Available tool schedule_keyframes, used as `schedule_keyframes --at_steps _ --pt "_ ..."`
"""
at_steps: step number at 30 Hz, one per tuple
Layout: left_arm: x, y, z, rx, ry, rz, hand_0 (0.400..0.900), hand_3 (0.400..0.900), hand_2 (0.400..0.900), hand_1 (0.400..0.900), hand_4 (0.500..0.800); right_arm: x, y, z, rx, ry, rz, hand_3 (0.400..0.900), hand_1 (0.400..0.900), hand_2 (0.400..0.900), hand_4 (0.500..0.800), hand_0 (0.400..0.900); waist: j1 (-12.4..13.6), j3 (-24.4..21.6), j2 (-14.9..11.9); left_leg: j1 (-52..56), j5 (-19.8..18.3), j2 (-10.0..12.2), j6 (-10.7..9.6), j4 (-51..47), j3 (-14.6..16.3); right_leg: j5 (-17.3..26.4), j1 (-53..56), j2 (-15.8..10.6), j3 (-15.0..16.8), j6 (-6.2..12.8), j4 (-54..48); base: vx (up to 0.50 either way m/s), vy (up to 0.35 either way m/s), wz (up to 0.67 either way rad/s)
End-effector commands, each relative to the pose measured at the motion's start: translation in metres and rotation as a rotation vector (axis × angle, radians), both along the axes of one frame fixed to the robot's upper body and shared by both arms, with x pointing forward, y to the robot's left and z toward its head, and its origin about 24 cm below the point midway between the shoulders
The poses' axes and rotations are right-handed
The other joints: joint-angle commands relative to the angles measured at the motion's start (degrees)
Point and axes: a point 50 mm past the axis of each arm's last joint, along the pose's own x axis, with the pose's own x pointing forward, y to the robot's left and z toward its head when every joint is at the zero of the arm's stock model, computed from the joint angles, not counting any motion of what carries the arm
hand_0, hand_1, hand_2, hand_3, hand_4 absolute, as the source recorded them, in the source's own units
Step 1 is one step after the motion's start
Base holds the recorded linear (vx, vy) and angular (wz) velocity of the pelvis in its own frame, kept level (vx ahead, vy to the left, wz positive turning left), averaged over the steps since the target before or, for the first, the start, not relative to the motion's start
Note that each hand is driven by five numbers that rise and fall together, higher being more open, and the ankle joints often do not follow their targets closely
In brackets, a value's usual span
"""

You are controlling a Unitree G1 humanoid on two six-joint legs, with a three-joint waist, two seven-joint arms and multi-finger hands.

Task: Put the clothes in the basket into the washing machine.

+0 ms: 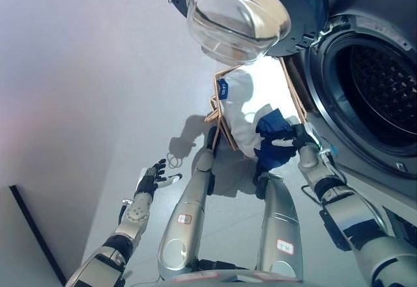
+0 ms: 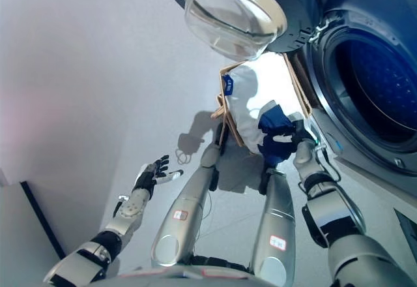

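Observation:
A wooden-framed basket [image 1: 221, 114] with a white liner [image 1: 251, 107] stands on the floor below the open washing machine door [image 1: 238, 16]. The drum opening [image 1: 378, 88] is at the right. My right hand [image 1: 296, 142] is shut on a dark blue garment [image 1: 273, 137], held at the basket's near right edge, beside the drum. My left hand [image 1: 153, 179] is open and empty, out over the floor to the left, well apart from the basket.
The round glass door hangs open above the basket. The machine's front panel [image 1: 384, 169] runs along the right. Grey floor [image 1: 98, 72] spreads to the left, with a dark skirting edge [image 1: 32, 231] at the lower left.

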Motion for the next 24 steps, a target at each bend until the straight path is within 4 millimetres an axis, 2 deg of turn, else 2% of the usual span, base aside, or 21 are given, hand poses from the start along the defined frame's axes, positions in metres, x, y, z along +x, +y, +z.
schedule_keyframes --at_steps 1,3,5,6,7,8,9,10,11,13,14,17,21,23,24 --pt "-0.037 0.02 -0.021 0.025 0.082 0.114 0.9 0.9 0.9 0.9 0.8 -0.033 -0.008 -0.029 0.182 -0.037 -0.14 0.4 0.4 0.4 0.5 0.4 -1.92 -3.37 -0.13 1.28 -4.57 -3.66 1.78 0.15 1.34 8.51 6.64 1.97 -1.79 0.42 -14.49 0.03 0.024 -0.19" --pt "-0.043 0.018 -0.025 0.027 0.095 0.118 0.9 0.9 0.9 0.9 0.8 -0.054 -0.006 -0.048 0.364 -0.074 -0.27 0.4 0.4 0.4 0.5 0.4 -2.94 -3.88 -0.29 2.66 -4.71 -3.61 1.92 -0.26 1.66 8.99 8.37 2.0 -1.29 0.57 -16.02 0.03 0.017 -0.13" --pt "-0.048 0.019 -0.027 0.031 0.101 0.126 0.9 0.9 0.9 0.9 0.8 -0.063 -0.005 -0.055 0.505 -0.13 -0.361 0.4 0.4 0.4 0.5 0.4 -3.6 -4.3 -0.12 3.68 -4.97 -3.53 1.97 -0.53 1.91 9.37 9.4 1.93 -1.1 0.7 -17.08 0.08 0.023 -0.11" --pt "-0.051 0.018 -0.028 0.031 0.105 0.127 0.9 0.9 0.9 0.9 0.8 -0.064 -0.006 -0.054 0.613 -0.2 -0.445 0.4 0.4 0.4 0.5 0.4 -3.97 -4.83 -0.19 5.05 -6.56 -3.73 1.8 -0.84 1.93 8.12 10.44 1.77 -0.31 1.07 -17.44 0.08 0.049 0.04" --pt "-0.05 0.001 -0.033 0.045 0.133 0.052 0.9 0.9 0.9 0.9 0.8 -0.028 0.017 -0.035 0.613 -0.234 -0.515 0.4 0.4 0.4 0.5 0.4 -1.52 -6.15 2.17 5.16 -5.47 -4.18 2.03 -1.0 1.94 9.3 11.12 1.33 -1.06 0.83 -18.49 0.08 0.053 0.09" --pt "-0.052 0.004 -0.033 0.061 0.125 0.08 0.9 0.9 0.9 0.9 0.8 -0.026 0.018 -0.031 0.697 -0.296 -0.53 0.4 0.4 0.4 0.5 0.4 -1.44 -6.43 2.78 5.75 -5.53 -4.14 2.22 -1.3 2.05 9.74 11.58 1.2 -1.06 0.96 -18.91 0.01 0.065 0.18" --pt "-0.055 0.004 -0.034 0.079 0.13 0.056 0.9 0.9 0.9 0.9 0.8 -0.009 -0.005 -0.005 0.798 -0.414 -0.623 0.4 0.4 0.4 0.5 0.4 -0.64 -7.57 3.62 6.48 -5.92 -4.34 2.22 -1.75 2.02 9.68 12.45 0.85 -1.2 1.12 -19.7 0.05 0.047 0.05" --pt "-0.053 0.009 -0.029 0.077 0.1 0.058 0.9 0.9 0.9 0.9 0.8 0.004 -0.025 0.024 0.81 -0.526 -0.621 0.4 0.4 0.4 0.5 0.4 0.09 -7.96 4.32 6.83 -6.11 -4.4 2.32 -1.89 2.19 9.97 12.82 0.8 -0.91 1.26 -20.17 0.05 0.061 -0.11" --pt "-0.057 0.013 -0.029 0.071 0.093 0.063 0.9 0.9 0.9 0.9 0.8 0.015 -0.025 0.044 0.863 -0.621 -0.621 0.4 0.4 0.4 0.5 0.4 0.15 -8.3 4.57 7.24 -6.32 -4.13 2.37 -2.21 2.75 10.42 12.91 0.91 -0.28 1.47 -20.67 0.02 0.078 -0.33" --pt "-0.062 0.008 -0.033 0.053 0.121 0.055 0.9 0.9 0.9 0.9 0.8 0.014 -0.018 0.039 0.932 -0.646 -0.642 0.4 0.4 0.4 0.5 0.4 -0.04 -8.96 4.42 7.63 -6.66 -3.83 2.45 -2.23 3.63 10.72 13.38 1.17 0.76 1.74 -21.6 0.04 0.068 -0.44" --pt "-0.066 0.004 -0.037 0.039 0.145 0.053 0.9 0.9 0.9 0.9 0.8 0.013 -0.023 0.041 1.0 -0.698 -0.685 0.4 0.4 0.4 0.5 0.4 0.09 -9.48 4.51 7.96 -6.87 -3.83 2.5 -2.28 3.67 10.83 13.81 1.26 1.23 1.77 -22.11 0.05 0.027 -0.28" --pt "-0.07 0.007 -0.039 0.038 0.166 0.064 0.9 0.9 0.9 0.9 0.8 0.018 -0.027 0.052 1.038 -0.752 -0.688 0.4 0.4 0.4 0.5 0.4 0.28 -10.32 4.48 8.49 -7.01 -3.55 2.53 -2.68 4.01 11.14 14.55 1.41 1.74 1.86 -23.29 0.04 -0.003 -0.11" --pt "-0.077 0.007 -0.043 0.026 0.196 0.057 0.9 0.9 0.9 0.9 0.8 0.025 -0.044 0.079 1.094 -0.869 -0.706 0.4 0.4 0.4 0.5 0.4 0.33 -11.85 4.57 9.54 -7.16 -3.47 2.38 -3.39 4.15 11.47 15.8 1.56 2.06 1.83 -24.78 0.03 -0.009 -0.05" --pt "-0.08 0.009 -0.044 0.022 0.21 0.061 0.9 0.9 0.9 0.9 0.8 0.03 -0.05 0.098 1.106 -0.93 -0.699 0.4 0.4 0.4 0.5 0.4 0.61 -12.64 4.79 9.7 -6.82 -3.38 2.31 -3.77 4.26 12.14 15.86 1.65 2.28 1.82 -25.39 0.04 -0.008 -0.07" --pt "-0.083 0.008 -0.046 0.015 0.22 0.063 0.9 0.9 0.9 0.9 0.8 0.033 -0.056 0.115 1.146 -1.015 -0.714 0.4 0.4 0.4 0.5 0.4 0.75 -13.23 5.03 10.3 -7.26 -3.44 2.24 -4.05 4.29 11.8 16.37 1.6 2.55 1.84 -25.76 0.06 -0.006 -0.07"
